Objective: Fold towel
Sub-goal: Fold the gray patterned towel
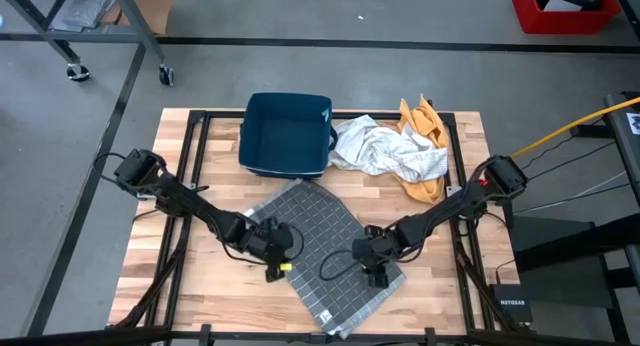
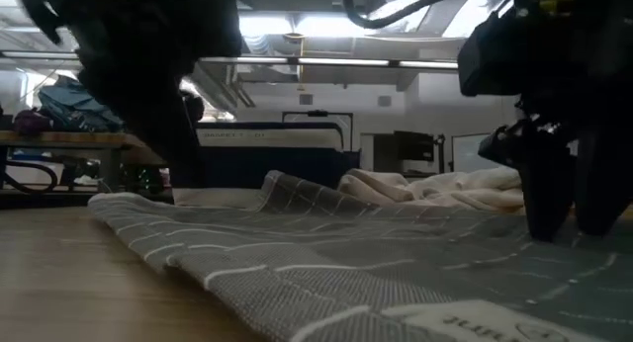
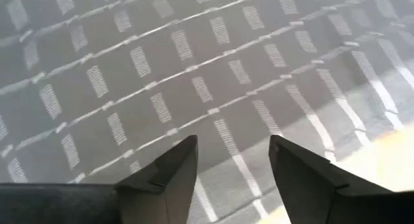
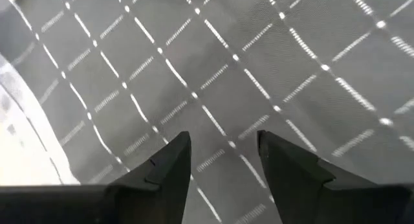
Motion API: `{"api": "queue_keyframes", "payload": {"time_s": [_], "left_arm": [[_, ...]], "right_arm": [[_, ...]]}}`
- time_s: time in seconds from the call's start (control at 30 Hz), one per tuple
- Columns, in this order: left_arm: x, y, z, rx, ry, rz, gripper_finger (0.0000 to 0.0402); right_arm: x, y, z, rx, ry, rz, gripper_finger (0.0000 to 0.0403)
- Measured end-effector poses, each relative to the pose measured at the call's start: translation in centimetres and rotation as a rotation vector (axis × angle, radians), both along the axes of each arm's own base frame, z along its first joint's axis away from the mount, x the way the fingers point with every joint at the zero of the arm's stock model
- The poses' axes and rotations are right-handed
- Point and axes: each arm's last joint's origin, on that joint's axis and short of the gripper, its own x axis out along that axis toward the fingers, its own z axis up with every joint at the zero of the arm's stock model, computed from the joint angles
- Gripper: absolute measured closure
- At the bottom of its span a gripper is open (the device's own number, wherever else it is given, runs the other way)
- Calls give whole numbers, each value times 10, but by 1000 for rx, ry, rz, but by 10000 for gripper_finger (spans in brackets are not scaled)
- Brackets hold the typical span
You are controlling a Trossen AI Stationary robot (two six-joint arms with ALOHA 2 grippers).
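Observation:
A grey towel (image 1: 320,246) with a white check pattern lies spread flat and diagonal on the wooden table; its near corner reaches the table's near edge. My left gripper (image 1: 278,256) is open and low over the towel's left edge, with the towel (image 3: 194,68) filling its wrist view. The left gripper (image 3: 233,159) has bare wood showing just beside it. My right gripper (image 1: 372,271) is open over the towel's right part (image 4: 226,68). In the low view the right gripper (image 2: 572,223) points straight down at the towel (image 2: 396,263). My right gripper comes from above, pointing down, and its open fingertips (image 2: 546,228) are at the towel's surface near its right edge (image 2: 495,243); whether they touch the cloth or are just over it, I cannot tell. My left gripper hangs just above the towel and shows no contact.
A dark blue bin (image 1: 285,134) stands at the table's far side, just beyond the towel's far corner. A crumpled white cloth (image 1: 385,151) and an orange cloth (image 1: 425,121) lie to its right. Bare wood (image 1: 190,276) shows at the near left.

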Motion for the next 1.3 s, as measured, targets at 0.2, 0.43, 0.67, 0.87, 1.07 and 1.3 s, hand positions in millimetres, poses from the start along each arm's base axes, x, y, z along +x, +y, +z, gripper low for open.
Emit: {"api": "queue_keyframes", "payload": {"time_s": [0.2, 0.43, 0.67, 0.87, 1.07, 1.3], "left_arm": [[0, -18, 6, 1, -97, -111, 211], [1, -46, 5, -16, -239, -181, 210], [8, -81, 4, 99, -338, -301, 212], [28, -100, -3, 234, -351, -348, 212], [40, -109, -14, 319, -313, -418, 212], [40, -118, -7, 308, -341, -445, 211]], "right_arm": [[-2, -6, 16, 8, -44, 16, 217], [-26, -15, 30, -23, 101, 75, 217], [-57, -25, 34, -107, 357, 107, 217], [-74, -11, 34, -192, 410, 205, 217], [-87, 7, 34, -249, 381, 239, 217], [-97, 23, 34, -267, 329, 231, 217]]}}
